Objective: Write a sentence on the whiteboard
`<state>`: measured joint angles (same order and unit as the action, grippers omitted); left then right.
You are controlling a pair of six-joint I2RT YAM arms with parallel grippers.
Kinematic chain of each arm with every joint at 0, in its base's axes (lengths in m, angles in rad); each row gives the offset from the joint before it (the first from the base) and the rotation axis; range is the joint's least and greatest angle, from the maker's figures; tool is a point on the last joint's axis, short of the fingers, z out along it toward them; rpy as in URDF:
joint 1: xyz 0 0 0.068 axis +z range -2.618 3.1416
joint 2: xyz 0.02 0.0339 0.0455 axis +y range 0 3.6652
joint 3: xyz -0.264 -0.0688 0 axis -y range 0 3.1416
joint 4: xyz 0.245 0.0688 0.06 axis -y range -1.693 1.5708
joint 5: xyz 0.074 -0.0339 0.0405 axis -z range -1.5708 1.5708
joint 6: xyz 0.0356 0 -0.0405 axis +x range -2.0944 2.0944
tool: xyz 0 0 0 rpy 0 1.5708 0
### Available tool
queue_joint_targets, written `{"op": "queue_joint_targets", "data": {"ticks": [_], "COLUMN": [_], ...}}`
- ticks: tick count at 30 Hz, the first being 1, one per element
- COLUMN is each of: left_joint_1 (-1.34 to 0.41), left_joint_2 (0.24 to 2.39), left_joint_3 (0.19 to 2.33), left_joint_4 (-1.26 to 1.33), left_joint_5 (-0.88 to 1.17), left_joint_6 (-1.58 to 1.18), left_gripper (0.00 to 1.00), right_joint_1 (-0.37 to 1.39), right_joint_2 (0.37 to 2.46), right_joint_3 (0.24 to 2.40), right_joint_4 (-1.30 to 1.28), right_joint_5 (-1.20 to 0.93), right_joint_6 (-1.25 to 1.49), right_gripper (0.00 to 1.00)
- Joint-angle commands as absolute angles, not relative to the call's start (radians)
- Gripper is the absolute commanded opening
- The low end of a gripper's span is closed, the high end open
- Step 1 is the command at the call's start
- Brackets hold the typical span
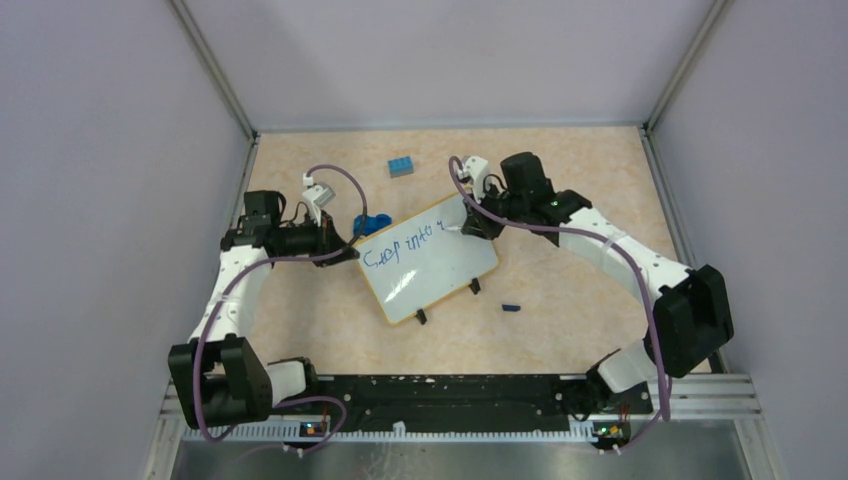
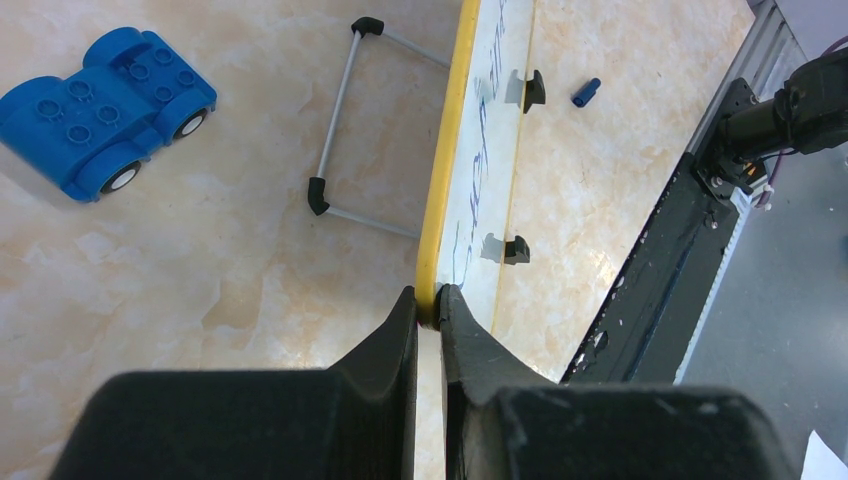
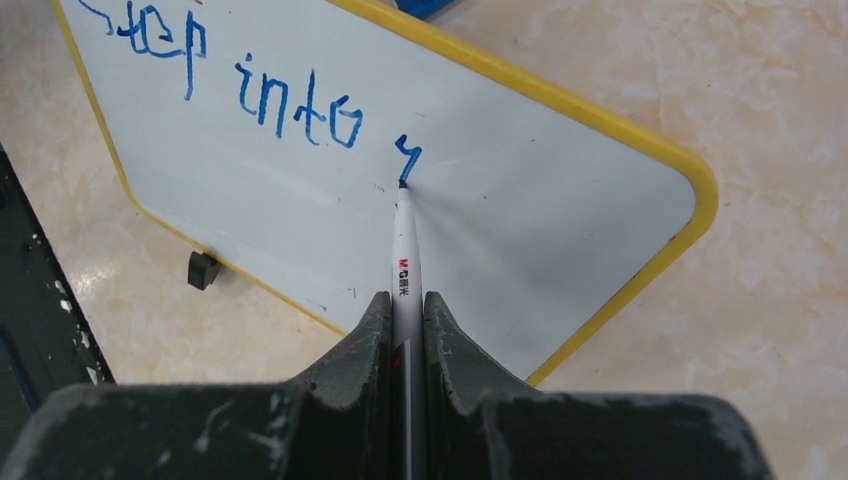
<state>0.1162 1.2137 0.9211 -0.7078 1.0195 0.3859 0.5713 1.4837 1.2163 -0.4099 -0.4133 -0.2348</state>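
Presently my right gripper pinches a slim white marker, tip on the yellow-rimmed white whiteboard mid-table; my left gripper nips its rim. Hard pressure could skid it, warping the blue sentence.

Robotics lab test cell: a left arm and a right arm are standing bolted to a black rail at 6 o'clock of a beige marbled bench, with plain lilac panels on aluminium posts enclosing it from 9 to 3 o'clock.

Beige marbled tabletop, pale lilac walls, aluminium posts
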Motion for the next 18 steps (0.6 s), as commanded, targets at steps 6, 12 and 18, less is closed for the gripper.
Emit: {"op": "queue_joint_targets", "data": {"ticks": [6,12,18], "left_joint_1": [0.109,0.109,0.109], "left_joint_2": [1.213,1.211,1.207], "left_joint_3": [0.907,0.907,0.907], "left_joint_4": [-0.707,-0.707,-0.706], "left_joint_5": [0.996,0.993,0.992], "left_joint_6": [0.412,0.409,0.407], "left_gripper": [0.0,0.0,0.0], "right_joint_1": [0.602,0.628,0.63], "right_joint_2": [1.446,1.476,1.469], "right_joint_3": [1.171,1.217,1.249], "right_joint_4": [-0.391,-0.382,-0.388], "right_joint_5": [-0.41,-0.415,-0.421], "right_joint_6": [-0.244,-0.235,-0.232], "right_gripper": [0.0,0.0,0.0]}}
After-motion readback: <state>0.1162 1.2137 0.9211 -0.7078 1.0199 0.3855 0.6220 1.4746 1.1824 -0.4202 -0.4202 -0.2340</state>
